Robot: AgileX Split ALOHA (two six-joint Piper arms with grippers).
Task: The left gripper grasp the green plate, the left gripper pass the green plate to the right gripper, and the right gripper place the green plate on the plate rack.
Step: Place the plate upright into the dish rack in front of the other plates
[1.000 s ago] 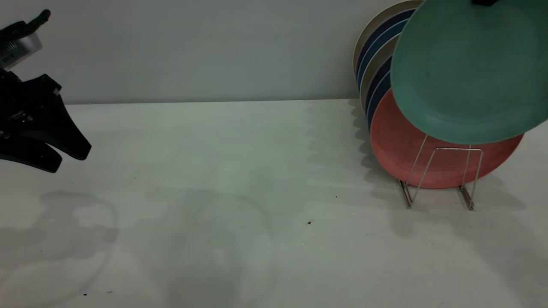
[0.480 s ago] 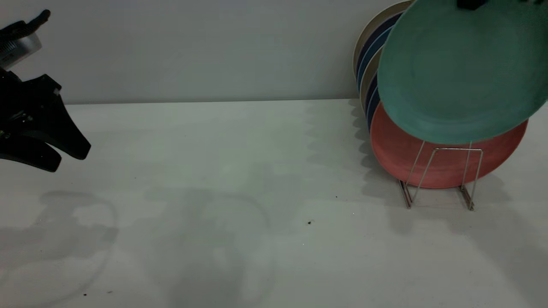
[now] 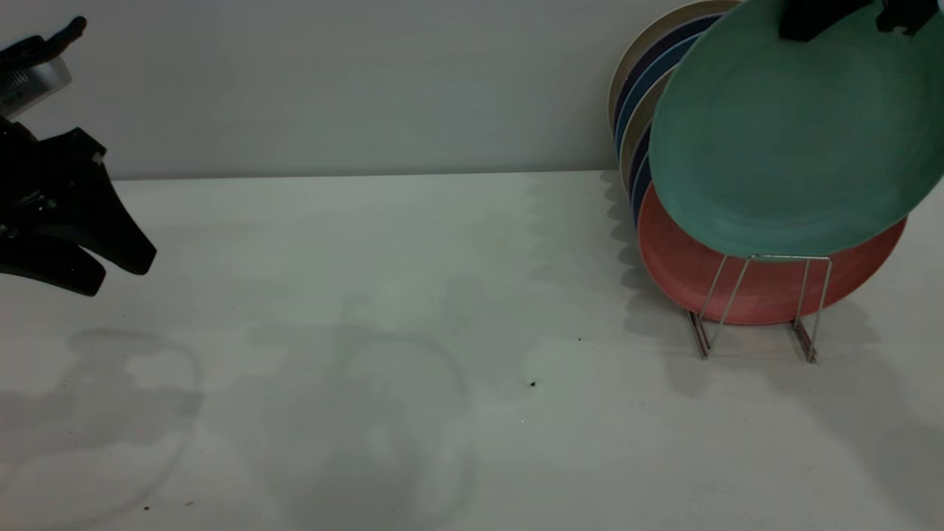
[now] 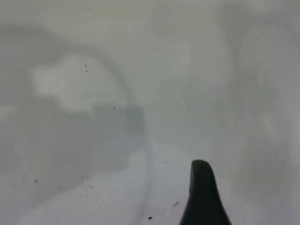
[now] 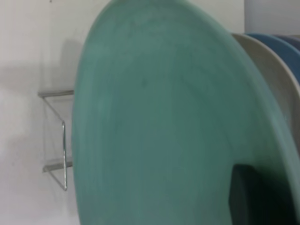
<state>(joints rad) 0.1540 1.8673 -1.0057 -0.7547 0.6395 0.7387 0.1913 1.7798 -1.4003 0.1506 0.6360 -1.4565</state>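
Teal-green and matte, the green plate [image 3: 793,136] is round with a low raised rim and hangs tilted above the front of the plate rack [image 3: 759,302], its lower edge just over the foremost wire loop and in front of the salmon-pink plate [image 3: 708,276]. Its upper rim is pinched by the right gripper [image 3: 844,15], whose black fingers show at the top edge of the exterior view, one dark finger lying on the plate's face in the right wrist view. Behind the pink plate the rack holds a row of upright plates: blue plates [image 3: 649,74] alternating with cream plates [image 3: 649,37], leaning toward the grey wall [image 3: 332,81]. Thin silver wire forms the rack's trapezoid dividers, standing on the white table [image 3: 442,295]. Well apart, at the table's far left, the left gripper [image 3: 110,269] hovers with its two wedge fingers spread and holding nothing.
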